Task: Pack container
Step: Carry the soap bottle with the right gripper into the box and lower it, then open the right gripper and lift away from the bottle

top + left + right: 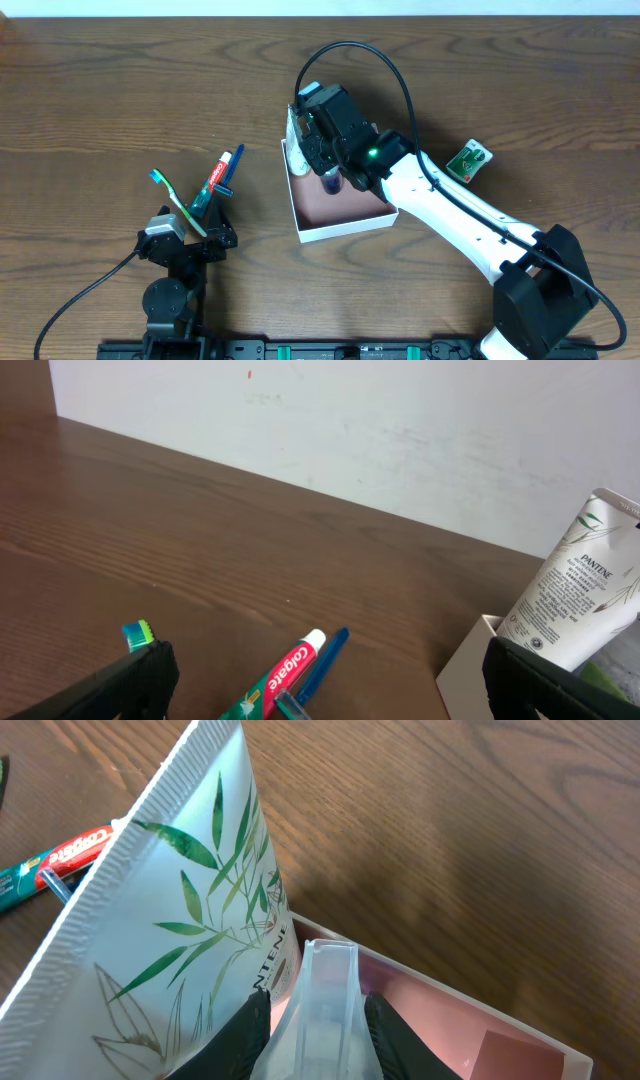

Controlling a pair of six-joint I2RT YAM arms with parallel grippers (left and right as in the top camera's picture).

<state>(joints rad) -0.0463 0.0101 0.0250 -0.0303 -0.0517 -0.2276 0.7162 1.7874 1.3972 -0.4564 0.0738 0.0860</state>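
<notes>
Reaching across the dark brown wooden surface [100, 100], the white right arm [450, 210] hangs over the container [345, 228]. This is a shallow square white cardboard box with a pinkish-brown inside, sitting near the middle of the surface, well apart from the left arm.

A tall white plastic tube printed with green leaves [180, 920] leans tilted at the box's far-left wall, crimped end up and lower end inside. Just beside it, the right tool [318, 1030] is closed narrowly on a clear pale plastic item [325, 980]. The wrist view is too close to tell what that item is, but it looks like a small bottle or cap.

The step in hand seems to be setting this piece into the corner next to the tube. The next move calls for the fingers to part gently, without nudging the leaning tube over the wall.

The left tool [200, 225] stands wide and empty at the near left. In front of it lie a red-and-white toothpaste tube [285, 675], a green-headed toothbrush [172, 195] and a thin blue stick [233, 163]. A small green packet [468, 160] lies to the right of the box. All four are outside it, so packing is likely under halfway.
</notes>
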